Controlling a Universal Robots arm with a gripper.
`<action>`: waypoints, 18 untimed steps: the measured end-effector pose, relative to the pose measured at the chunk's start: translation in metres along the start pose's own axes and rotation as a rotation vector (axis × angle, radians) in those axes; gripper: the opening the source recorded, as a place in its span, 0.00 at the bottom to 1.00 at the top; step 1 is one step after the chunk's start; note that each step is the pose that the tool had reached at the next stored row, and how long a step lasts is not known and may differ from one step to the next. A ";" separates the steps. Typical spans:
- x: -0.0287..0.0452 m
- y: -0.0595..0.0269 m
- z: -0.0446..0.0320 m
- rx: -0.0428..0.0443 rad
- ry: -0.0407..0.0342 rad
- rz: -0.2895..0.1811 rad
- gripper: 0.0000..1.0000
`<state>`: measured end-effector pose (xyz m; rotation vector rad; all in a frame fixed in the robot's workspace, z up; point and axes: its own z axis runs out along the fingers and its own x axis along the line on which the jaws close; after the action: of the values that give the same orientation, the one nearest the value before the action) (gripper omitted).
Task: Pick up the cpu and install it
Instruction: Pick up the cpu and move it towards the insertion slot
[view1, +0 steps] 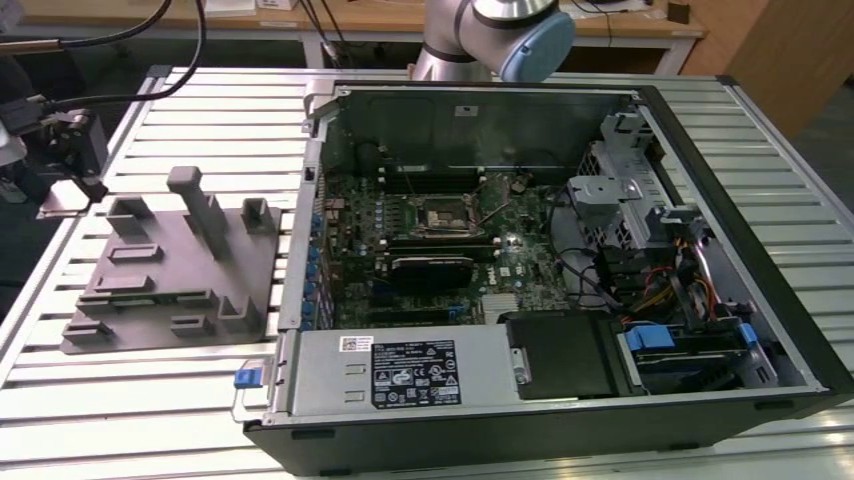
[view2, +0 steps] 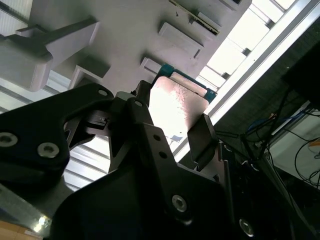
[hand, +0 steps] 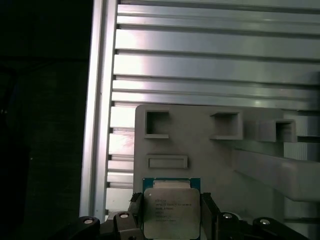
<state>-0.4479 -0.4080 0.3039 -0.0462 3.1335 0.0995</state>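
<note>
Pinching fingers (hand: 209, 220) covering cpu (hand: 171, 212) side edges

Robotics lab: slotted aluminium bench (view1: 214, 110), opened PC tower (view1: 534, 440), grey fixture (view1: 147, 290), 1 robot arm (view1: 501, 30), wooden desks (view1: 387, 20) with cables behind

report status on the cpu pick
Gripper shut on the cpu, over the grey fixture, near its edge. Open computer case apart, to the exterior view's right. Nothing in the way.
</note>
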 end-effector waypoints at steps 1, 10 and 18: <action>0.0000 0.0001 -0.0012 0.0001 0.0001 0.000 0.54; -0.0002 0.0016 -0.0246 0.0000 0.0000 0.000 0.54; -0.0004 0.0031 -0.0482 -0.0003 -0.0004 0.000 0.54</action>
<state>-0.4479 -0.4079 0.3522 -0.0462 3.1331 0.0999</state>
